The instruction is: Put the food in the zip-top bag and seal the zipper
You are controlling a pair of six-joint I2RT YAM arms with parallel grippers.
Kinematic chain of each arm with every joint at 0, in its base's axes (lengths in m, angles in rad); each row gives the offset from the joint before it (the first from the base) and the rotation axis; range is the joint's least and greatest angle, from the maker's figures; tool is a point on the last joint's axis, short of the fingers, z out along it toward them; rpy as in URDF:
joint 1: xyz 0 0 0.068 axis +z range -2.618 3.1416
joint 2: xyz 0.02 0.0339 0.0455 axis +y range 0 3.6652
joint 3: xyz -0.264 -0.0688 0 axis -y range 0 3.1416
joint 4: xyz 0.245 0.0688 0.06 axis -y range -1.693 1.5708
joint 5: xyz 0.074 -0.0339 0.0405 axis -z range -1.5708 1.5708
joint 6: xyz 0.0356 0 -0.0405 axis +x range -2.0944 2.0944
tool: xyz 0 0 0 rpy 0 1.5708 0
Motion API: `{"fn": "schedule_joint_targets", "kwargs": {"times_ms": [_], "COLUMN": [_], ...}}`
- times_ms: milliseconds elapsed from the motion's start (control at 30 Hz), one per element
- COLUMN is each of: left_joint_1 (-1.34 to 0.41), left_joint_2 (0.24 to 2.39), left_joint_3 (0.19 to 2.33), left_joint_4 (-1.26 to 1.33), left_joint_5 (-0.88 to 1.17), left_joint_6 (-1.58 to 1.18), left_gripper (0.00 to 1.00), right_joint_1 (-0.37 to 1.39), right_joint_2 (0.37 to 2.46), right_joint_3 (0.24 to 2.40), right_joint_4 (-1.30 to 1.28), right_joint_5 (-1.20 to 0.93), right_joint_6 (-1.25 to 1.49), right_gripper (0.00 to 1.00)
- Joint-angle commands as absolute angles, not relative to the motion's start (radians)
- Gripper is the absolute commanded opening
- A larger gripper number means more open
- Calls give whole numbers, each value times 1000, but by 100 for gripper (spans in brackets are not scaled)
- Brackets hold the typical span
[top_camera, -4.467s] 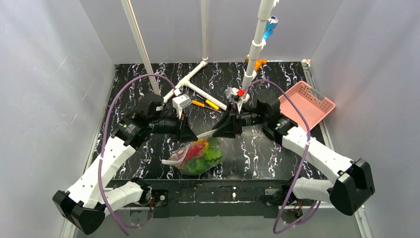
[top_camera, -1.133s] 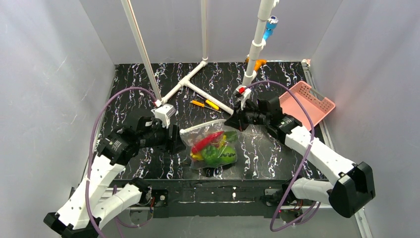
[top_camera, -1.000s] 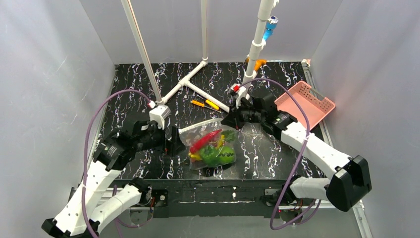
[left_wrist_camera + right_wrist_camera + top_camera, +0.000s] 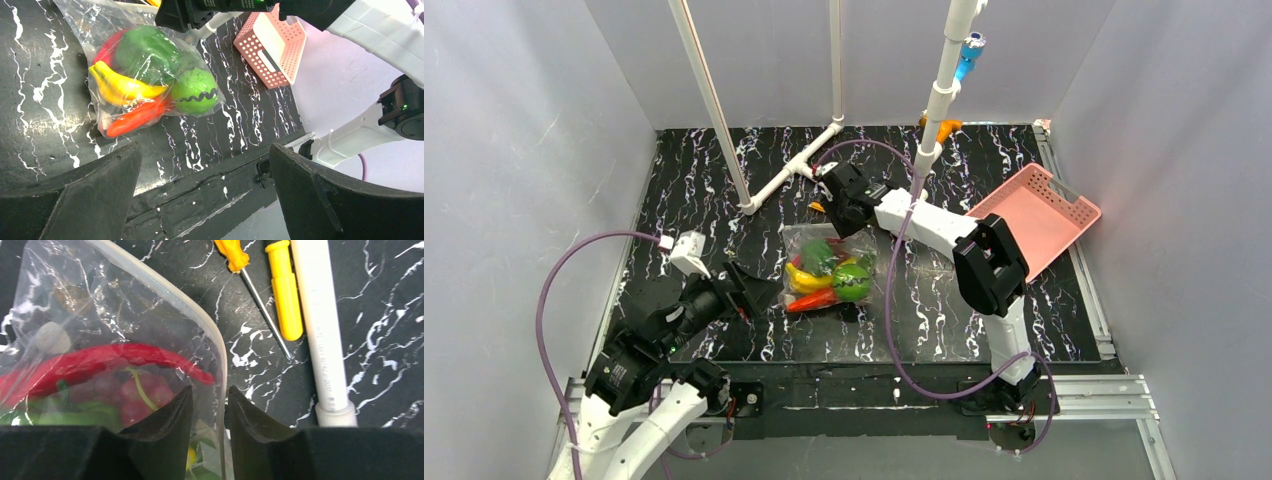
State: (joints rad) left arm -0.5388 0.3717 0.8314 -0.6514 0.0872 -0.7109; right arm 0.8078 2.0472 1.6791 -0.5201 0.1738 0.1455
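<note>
Bag (image 4: 829, 262) flat, zipper (image 4: 192, 307) edge rearward

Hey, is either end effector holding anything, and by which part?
Left end effector holds nothing. Right end effector straddles the zip-top bag at its zipper, fingers slightly apart; a real pinch cannot be told.

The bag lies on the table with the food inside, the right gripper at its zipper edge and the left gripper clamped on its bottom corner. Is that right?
Not quite. The left gripper is wide open and apart from the bag, holding nothing, as the left wrist view shows. The rest of the statement stands.
</note>
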Motion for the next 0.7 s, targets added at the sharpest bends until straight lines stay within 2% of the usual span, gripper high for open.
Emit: {"fn": "schedule_joint_targets", "kwargs": {"times_ms": [0, 133, 233, 267, 300, 333, 433, 667], "left_joint_1": [-537, -537, -537, -537, -537, -537, -537, -537], "left_joint_2": [369, 373, 367, 361, 357, 348, 332, 274], "left_joint_3": [875, 901, 900, 898, 895, 892, 909, 921], "left_joint_4": [-683, -724, -733, -736, -742, -750, -797, -792], "left_joint_5": [30, 25, 38, 44, 47, 47, 0, -119], "left_joint_6": [-704, -695, -700, -700, -696, -690, -660, -612], "left_gripper": [98, 98, 98, 98, 98, 98, 98, 98], "right_joint_1": [822, 828, 842, 847, 850, 854, 868, 935], "right_joint_2": [2063, 2023, 1992, 1987, 1985, 1985, 1935, 1630], "right_joint_3": [1774, 1804, 1847, 1872, 1902, 1936, 1993, 1784], "right_joint_4": [-617, -645, -669, -683, -705, -735, -799, -767], "right_joint_5": [311, 379, 435, 453, 474, 500, 530, 505], "right_joint_6": [57, 44, 41, 32, 25, 22, 30, 78], "right_gripper": [45, 60, 68, 75, 94, 98, 98, 98]}}
